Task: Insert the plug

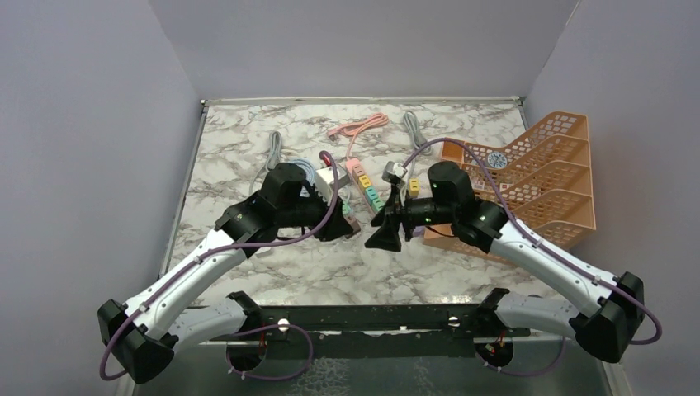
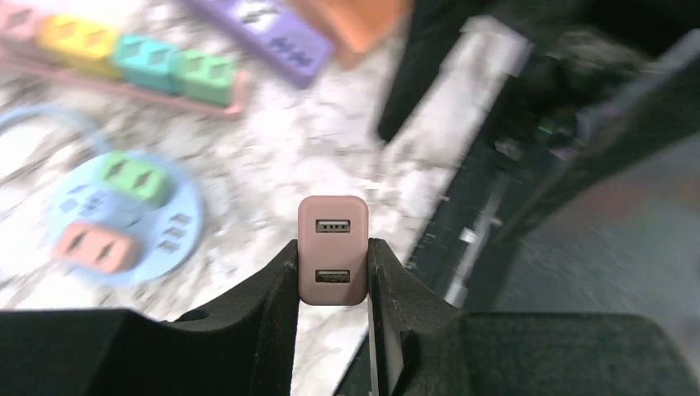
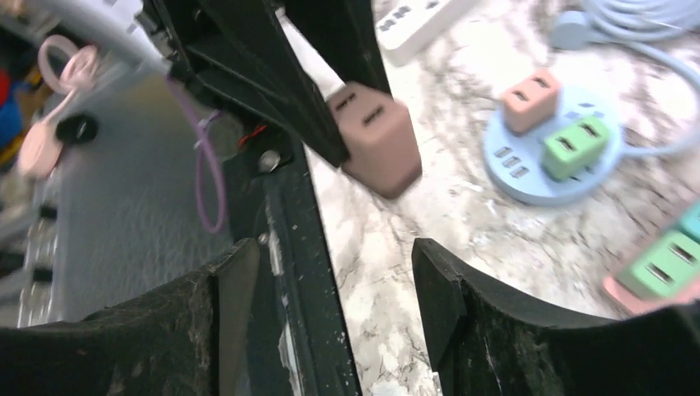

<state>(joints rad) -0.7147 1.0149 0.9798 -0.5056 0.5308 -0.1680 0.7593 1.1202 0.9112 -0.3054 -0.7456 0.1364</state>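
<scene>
My left gripper (image 2: 333, 247) is shut on a dusty-pink USB charger plug (image 2: 333, 252), its two USB ports facing the camera, held above the marble table. In the top view this plug (image 1: 352, 221) sits at the tip of my left gripper (image 1: 345, 226), mid-table. My right gripper (image 1: 385, 236) is open and empty just right of it; its wrist view shows the pink plug (image 3: 376, 136) ahead of the open right gripper (image 3: 334, 272). A pink power strip (image 1: 363, 183) carrying coloured plugs lies behind. A round blue power strip (image 2: 124, 216) carries a green and an orange plug.
An orange file tray (image 1: 536, 177) stands at the right. A white power strip (image 3: 421, 21) and a purple one (image 2: 264, 29) lie on the table. Grey and pink cables (image 1: 359, 128) run along the back. The black front rail (image 1: 371, 318) borders the near edge.
</scene>
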